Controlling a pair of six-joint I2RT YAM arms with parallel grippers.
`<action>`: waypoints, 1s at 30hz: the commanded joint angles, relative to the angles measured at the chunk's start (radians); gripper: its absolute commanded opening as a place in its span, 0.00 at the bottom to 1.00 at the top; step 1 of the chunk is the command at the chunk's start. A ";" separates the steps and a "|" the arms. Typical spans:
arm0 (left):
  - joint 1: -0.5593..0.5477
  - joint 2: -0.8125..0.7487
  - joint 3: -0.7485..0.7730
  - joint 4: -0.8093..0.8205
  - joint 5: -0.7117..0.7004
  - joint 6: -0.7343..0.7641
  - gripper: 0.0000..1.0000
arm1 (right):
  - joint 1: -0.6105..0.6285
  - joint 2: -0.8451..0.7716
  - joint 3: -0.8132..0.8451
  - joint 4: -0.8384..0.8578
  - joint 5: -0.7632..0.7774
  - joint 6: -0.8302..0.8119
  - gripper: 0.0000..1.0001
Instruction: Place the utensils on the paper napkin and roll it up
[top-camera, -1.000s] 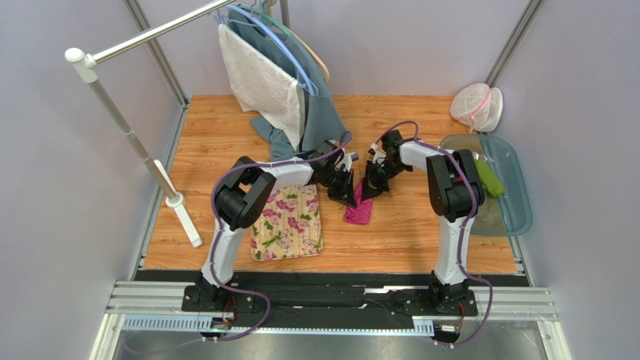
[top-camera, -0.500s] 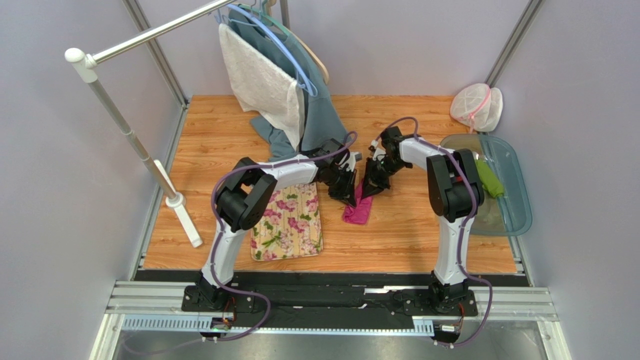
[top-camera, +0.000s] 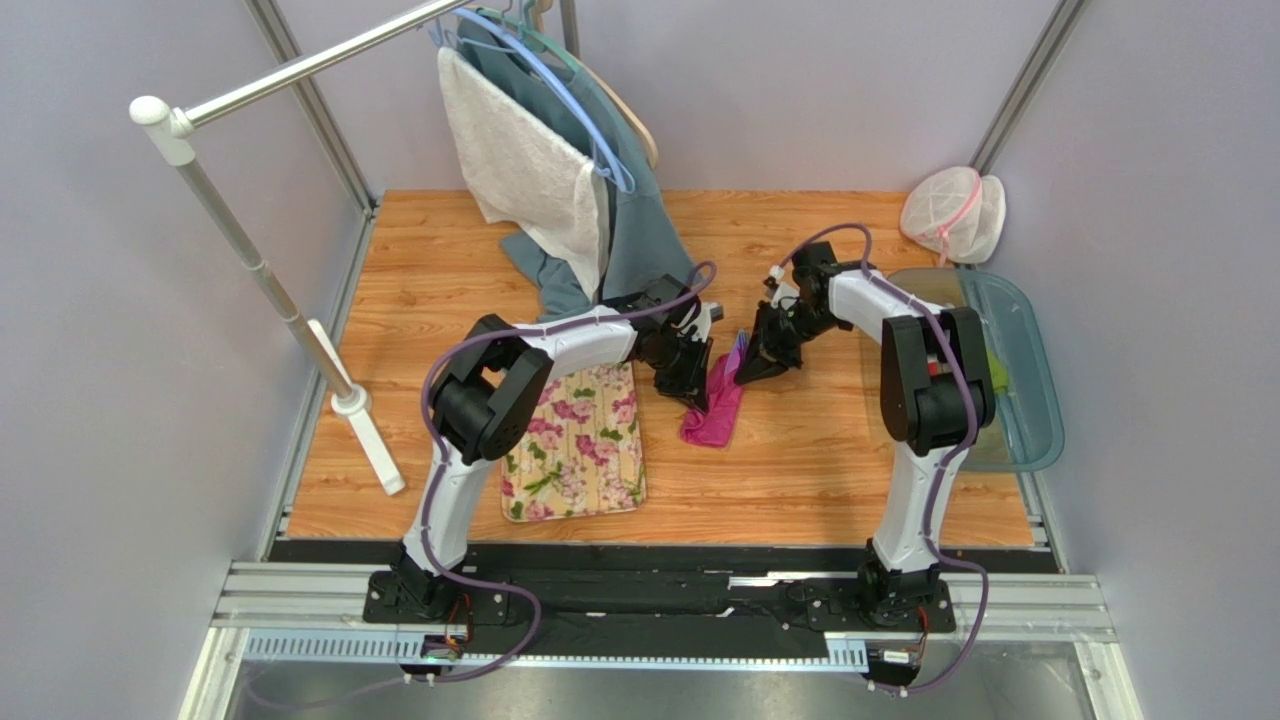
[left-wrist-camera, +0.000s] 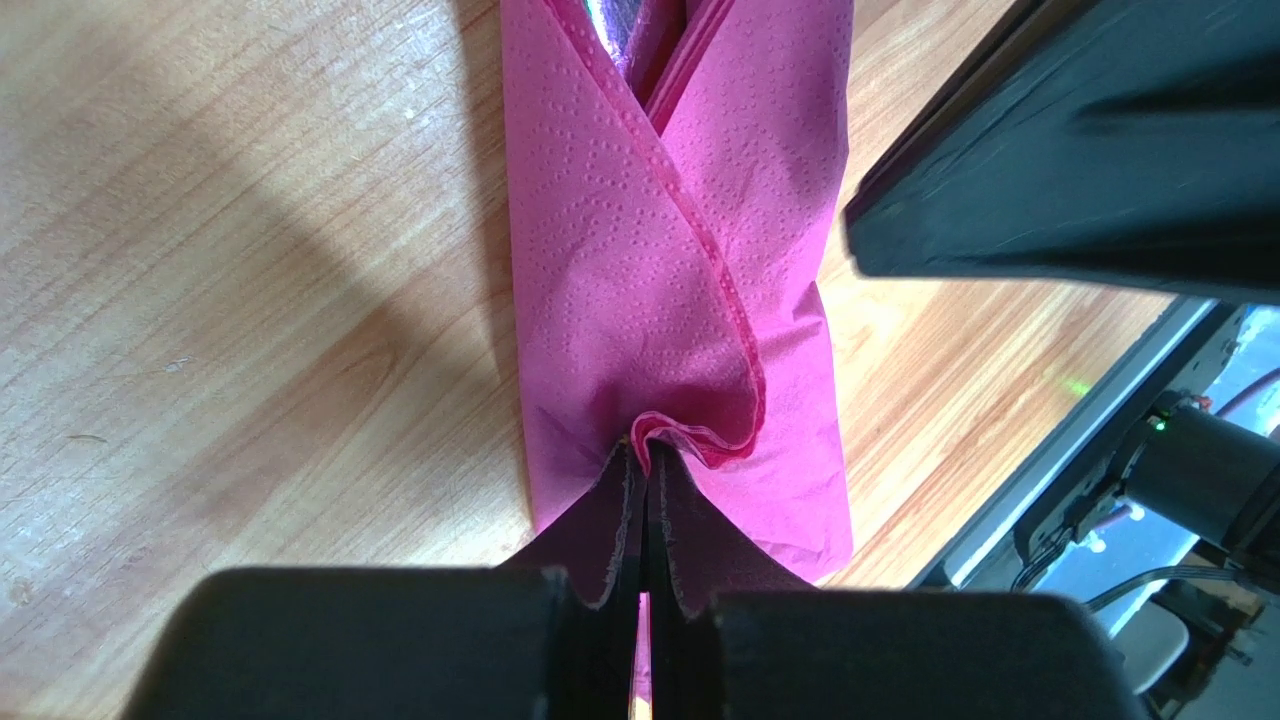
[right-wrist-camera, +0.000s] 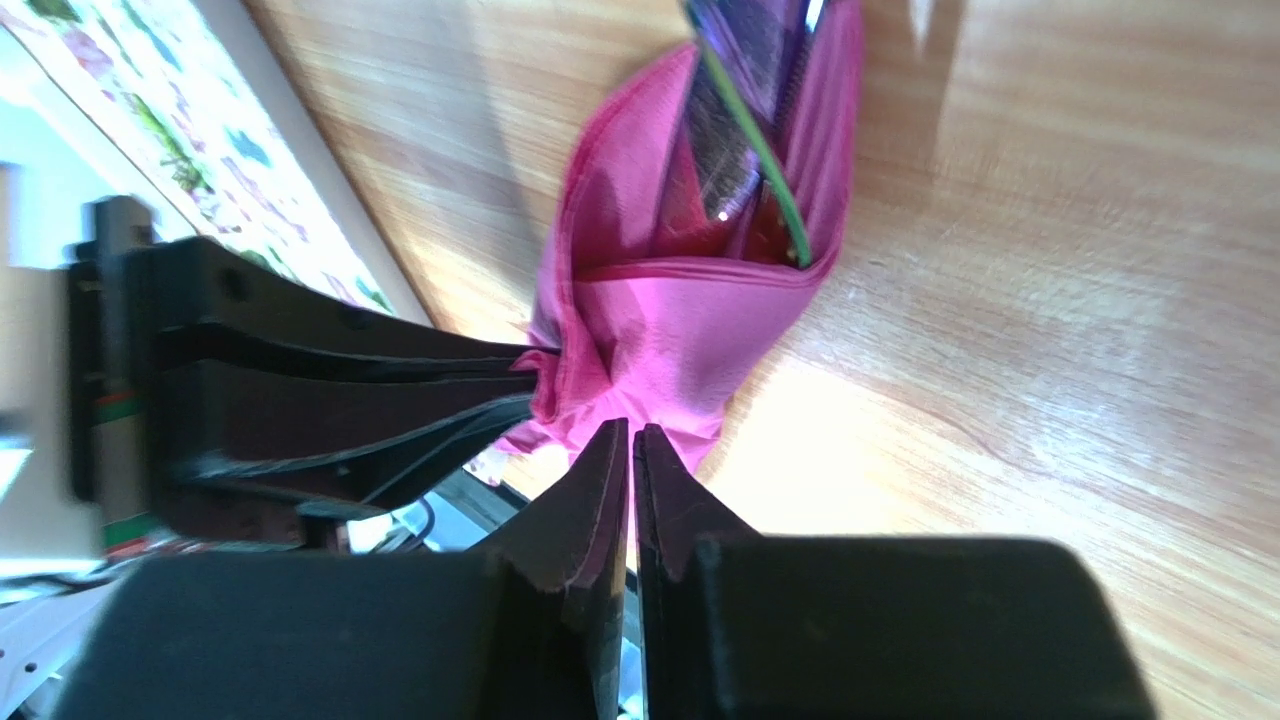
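Note:
The magenta paper napkin (top-camera: 709, 411) lies on the wood table, folded over the utensils. The utensils' dark ends with a purple sheen poke out of its far opening in the right wrist view (right-wrist-camera: 732, 135) and in the left wrist view (left-wrist-camera: 649, 21). My left gripper (top-camera: 690, 375) is shut on a raised fold of the napkin (left-wrist-camera: 661, 270). My right gripper (top-camera: 763, 354) is shut on nothing, above the napkin. The two grippers face each other across the napkin.
A cream flowered mat (top-camera: 576, 443) lies left of the napkin. A grey-blue cloth (top-camera: 646, 240) and a white towel hang from a rack (top-camera: 256, 270) behind. A clear tub (top-camera: 1029, 390) and a mesh bag (top-camera: 951, 215) sit at the right.
My right gripper has risen and moved slightly right. The napkin's top right end now shows. The left gripper has hardly moved.

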 joint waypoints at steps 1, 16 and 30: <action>-0.007 0.006 -0.006 -0.099 -0.128 0.064 0.00 | 0.007 -0.038 -0.034 0.059 -0.031 0.019 0.08; -0.011 0.007 0.017 -0.110 -0.125 0.084 0.00 | 0.031 0.015 -0.106 0.148 -0.002 0.056 0.04; -0.025 -0.076 0.001 0.010 0.018 0.048 0.00 | 0.031 0.084 -0.126 0.169 0.058 0.077 0.01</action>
